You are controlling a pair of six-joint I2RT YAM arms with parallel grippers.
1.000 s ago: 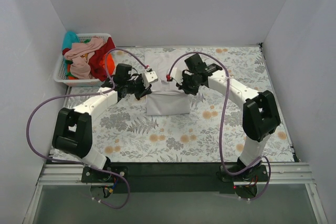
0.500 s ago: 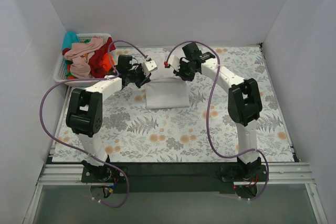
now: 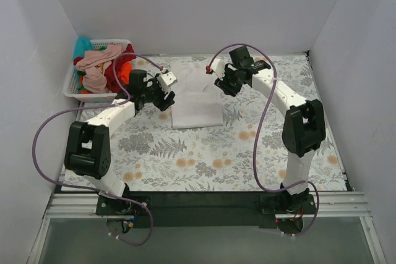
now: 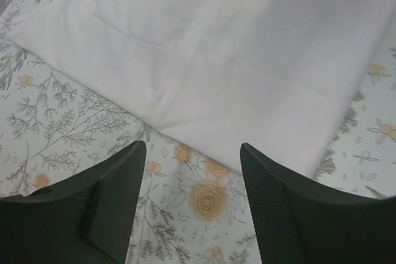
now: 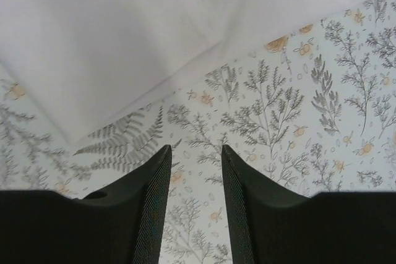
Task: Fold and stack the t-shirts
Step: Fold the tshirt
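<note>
A large white t-shirt (image 3: 197,96) lies folded and flat on the floral table at the back centre. My left gripper (image 3: 166,98) hovers just off its left edge, jaws open and empty; in the left wrist view the white t-shirt (image 4: 204,54) fills the top, beyond the left gripper (image 4: 193,153). My right gripper (image 3: 226,85) hangs off the shirt's right edge, open and empty. In the right wrist view the white t-shirt (image 5: 124,35) lies at the upper left, ahead of the right gripper (image 5: 196,151). Pink (image 3: 99,66), dark red (image 3: 119,73), orange (image 3: 129,76) and teal (image 3: 82,46) t-shirts are piled in the basket.
The white lattice basket (image 3: 69,88) stands at the back left corner, close to my left arm. White walls enclose the table on three sides. Purple cables loop off both arms. A floral cloth (image 3: 204,159) covers the table.
Both grippers opened and let go of the white t-shirt, which now lies flat. The left gripper drew back to the left, the right gripper to the right.
</note>
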